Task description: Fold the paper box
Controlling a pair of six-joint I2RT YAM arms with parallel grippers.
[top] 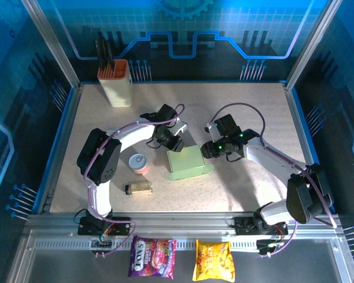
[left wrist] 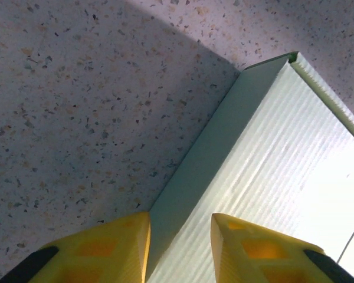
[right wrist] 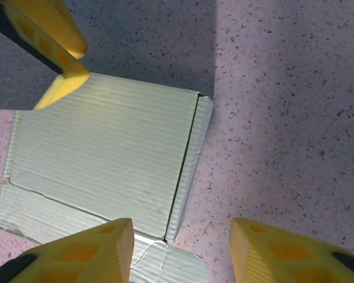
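The paper box (top: 189, 164) lay near the centre of the table (top: 253, 112), partly folded, with one side panel raised. The left gripper (left wrist: 180, 239) stood at the box's 11 o'clock corner. Its jaws were part open astride the raised panel's edge, and contact with the card could not be determined. The right gripper (right wrist: 180, 250) hovered at the box's 2 o'clock side, jaws part open over the narrow side flap, holding nothing. A small can (top: 140, 163) stood at the box's 9 o'clock, apart from it.
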